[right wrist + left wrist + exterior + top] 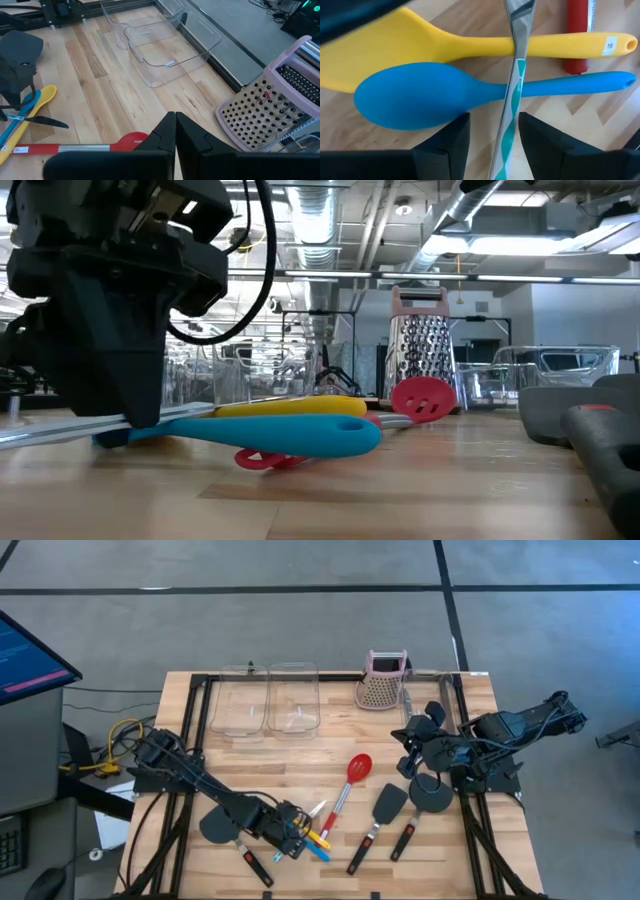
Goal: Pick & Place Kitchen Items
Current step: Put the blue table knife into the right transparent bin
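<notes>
My left gripper (495, 121) is open and low over the table's near left. Its fingers stand on either side of the green-and-white handle of a knife and touch nothing that I can see. The knife lies across the handles of the yellow spoon (420, 45) and the blue spoon (415, 95), which lie side by side on the wood. The red spoon (355, 775) lies beside them, its handle end (577, 35) close by. Two black spatulas (388, 808) (428, 798) lie to the right, a third (222, 828) under the left arm. My right gripper (175, 122) is shut, raised at the right.
Two clear bins (245, 705) (293, 700) stand at the table's far side, left of the pink-topped grater (385, 682). A black frame (200, 710) runs along the table's edges. Bare wood (300, 760) lies between the bins and the utensils.
</notes>
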`<action>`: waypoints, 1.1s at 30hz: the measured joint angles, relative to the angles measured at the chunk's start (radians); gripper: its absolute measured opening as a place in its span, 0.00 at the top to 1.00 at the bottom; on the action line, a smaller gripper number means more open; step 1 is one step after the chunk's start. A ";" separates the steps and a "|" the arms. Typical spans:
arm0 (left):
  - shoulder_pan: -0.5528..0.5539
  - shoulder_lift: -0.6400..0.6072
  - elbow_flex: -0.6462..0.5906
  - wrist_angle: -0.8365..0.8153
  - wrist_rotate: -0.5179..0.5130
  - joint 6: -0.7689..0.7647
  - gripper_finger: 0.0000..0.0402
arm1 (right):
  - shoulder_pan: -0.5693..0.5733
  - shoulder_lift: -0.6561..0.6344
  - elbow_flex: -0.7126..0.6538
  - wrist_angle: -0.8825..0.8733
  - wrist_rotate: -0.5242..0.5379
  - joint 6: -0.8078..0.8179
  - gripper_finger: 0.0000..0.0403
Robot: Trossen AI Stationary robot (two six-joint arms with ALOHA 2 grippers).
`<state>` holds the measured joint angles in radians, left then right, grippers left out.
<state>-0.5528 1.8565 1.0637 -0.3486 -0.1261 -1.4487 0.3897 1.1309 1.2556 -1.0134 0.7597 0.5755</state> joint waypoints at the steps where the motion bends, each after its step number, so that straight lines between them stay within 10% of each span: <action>1: 0.002 0.000 0.000 0.000 0.000 0.000 0.60 | 0.000 0.000 0.000 0.000 0.000 0.000 1.00; 14: 0.004 0.022 0.002 0.036 -0.057 0.002 0.62 | 0.000 0.000 0.000 0.002 0.000 0.000 1.00; 26: 0.004 0.025 0.000 0.049 -0.066 0.003 0.97 | 0.000 0.000 0.000 0.003 0.000 0.001 1.00; 33: -0.011 0.025 0.000 0.062 -0.055 0.003 0.99 | 0.000 0.000 0.000 0.004 0.000 0.001 1.00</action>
<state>-0.5642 1.8816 1.0637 -0.2867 -0.1812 -1.4452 0.3897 1.1313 1.2556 -1.0096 0.7597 0.5762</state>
